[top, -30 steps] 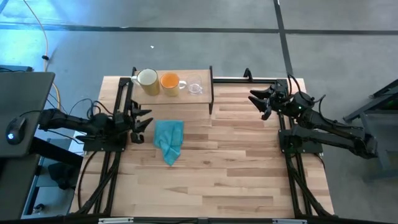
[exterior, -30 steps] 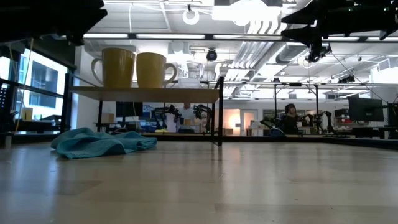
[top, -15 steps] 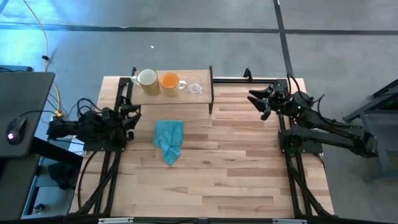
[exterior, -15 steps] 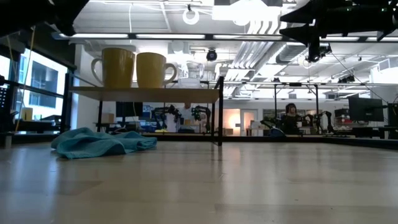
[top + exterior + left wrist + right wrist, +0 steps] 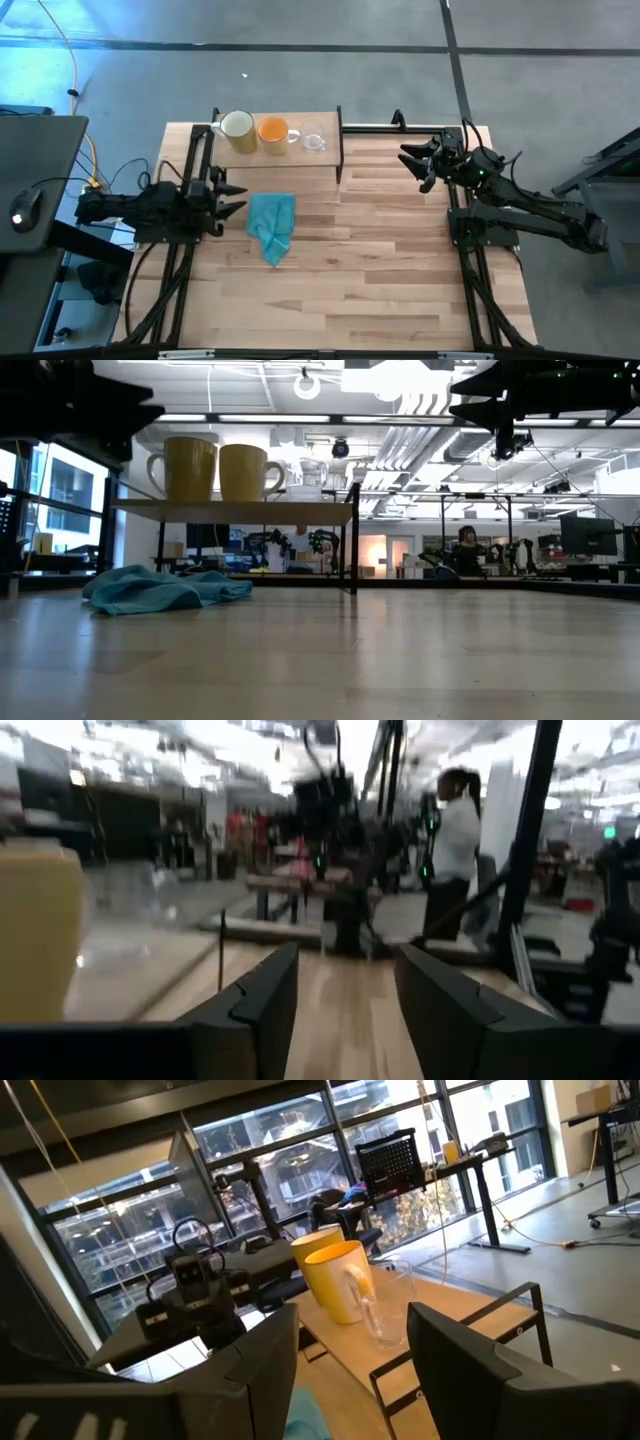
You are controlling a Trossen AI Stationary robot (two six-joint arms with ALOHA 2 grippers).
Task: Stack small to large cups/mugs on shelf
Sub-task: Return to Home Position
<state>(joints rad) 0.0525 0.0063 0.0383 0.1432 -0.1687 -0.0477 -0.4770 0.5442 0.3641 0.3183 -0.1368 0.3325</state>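
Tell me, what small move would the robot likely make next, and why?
Probably the left gripper stays hovering beside the teal cloth. The cream-white mug, orange mug and clear glass cup stand in a row on the shelf, and it and the right gripper, waiting at the right, are open and empty: nothing seems left to place.

We are seeing the cream mug (image 5: 314, 1238) plainly beside the orange mug (image 5: 335, 1285); the glass cup (image 5: 306, 480) is barely showing against glare.
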